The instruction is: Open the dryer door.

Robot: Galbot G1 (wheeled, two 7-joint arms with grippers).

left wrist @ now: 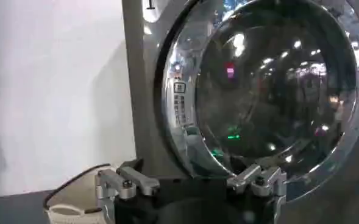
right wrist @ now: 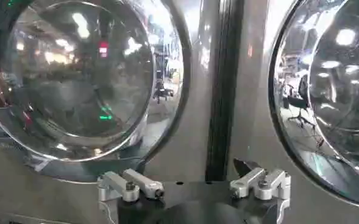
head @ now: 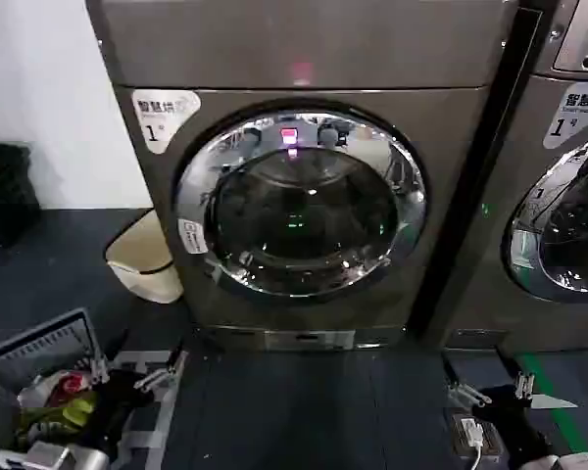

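- The dryer (head: pixel 304 166) stands in the middle of the head view, its front to the robot; the dryer door (head: pixel 299 206) is shut, chrome rim flat on the front
- Left end effector (head: pixel 142 377) is low on the left, near the floor, fingers spread apart and grasping nothing; in the left wrist view it (left wrist: pixel 191 181) faces the lower left part of the door rim, w/ a gap between
- Right end effector (head: pixel 490 392) is low on the right, also released and empty; in the right wrist view it (right wrist: pixel 194 184) faces the dark gap between the two machines
- Step in hand, as I judge: reaching to the door. To do it well, I think take the rim edge on the side opp. the hinge, close firmly, then pull outward along an arc, not straight; I cannot tell which side the hinge is
- Count: 2 machines, 2 round chrome doors, incl. the second machine (head: pixel 559 176) on the right, seen in part; 1 pink light (head: pixel 302 70); 1 pale bin (head: pixel 142 259); 1 basket (head: pixel 39 348); 2 end effectors
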